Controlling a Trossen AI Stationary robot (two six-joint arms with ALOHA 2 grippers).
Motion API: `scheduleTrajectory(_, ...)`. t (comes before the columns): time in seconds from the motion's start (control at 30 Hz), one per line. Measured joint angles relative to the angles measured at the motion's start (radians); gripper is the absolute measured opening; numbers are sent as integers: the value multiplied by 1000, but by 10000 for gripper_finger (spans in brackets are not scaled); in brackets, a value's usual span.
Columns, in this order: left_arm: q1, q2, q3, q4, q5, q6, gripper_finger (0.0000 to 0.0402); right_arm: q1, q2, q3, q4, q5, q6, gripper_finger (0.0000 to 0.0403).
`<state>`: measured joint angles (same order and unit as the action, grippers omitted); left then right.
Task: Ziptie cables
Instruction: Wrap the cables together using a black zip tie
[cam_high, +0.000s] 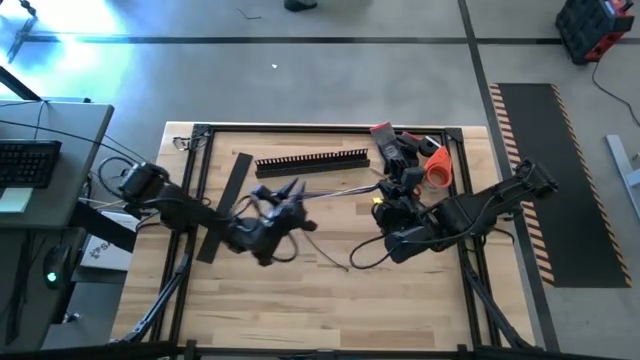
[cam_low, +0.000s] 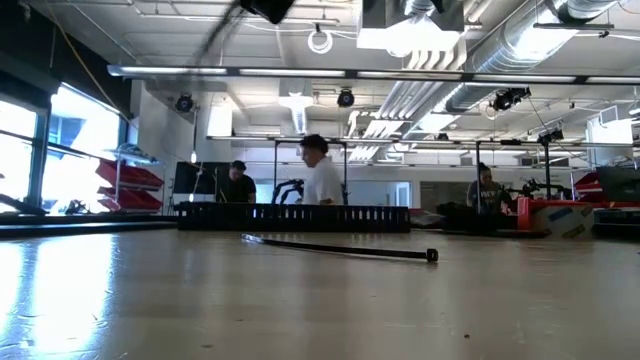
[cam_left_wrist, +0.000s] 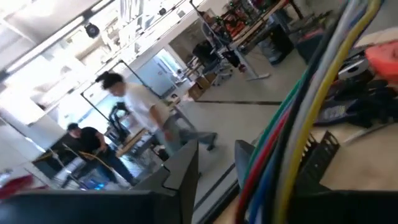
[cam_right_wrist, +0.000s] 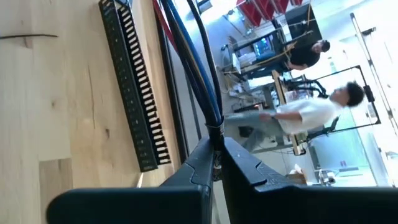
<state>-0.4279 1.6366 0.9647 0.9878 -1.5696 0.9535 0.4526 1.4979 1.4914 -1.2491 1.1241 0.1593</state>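
Cables (cam_high: 335, 190): stretched between both tools, just in front of the slotted duct (cam_high: 312, 160).
Right tool (cam_right_wrist: 216, 163): clenched on the cables.
Left tool (cam_high: 285, 198): grip cannot be told.

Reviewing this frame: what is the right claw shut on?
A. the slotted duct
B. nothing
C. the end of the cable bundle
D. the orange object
C: in the right wrist view the right claw pinches the cables where they are bound together, while the slotted duct lies apart on the table.
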Motion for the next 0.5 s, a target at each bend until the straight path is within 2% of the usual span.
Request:
scheduleTrajectory(0.13,-82,-77,-60,2,-6,-37,87,0,0,0,3,-12,3,0)
scheduleTrajectory(0.3,-192,-81,-105,-5,-1,-104,87,-6,0,0,-1,-141,57,0)
scheduleTrajectory(0.4,-257,-59,-139,-8,0,-220,87,-13,0,0,-5,-197,86,0)
scheduleTrajectory(0.5,-307,-25,-186,-26,1,-402,87,-14,0,0,-5,-253,112,0)
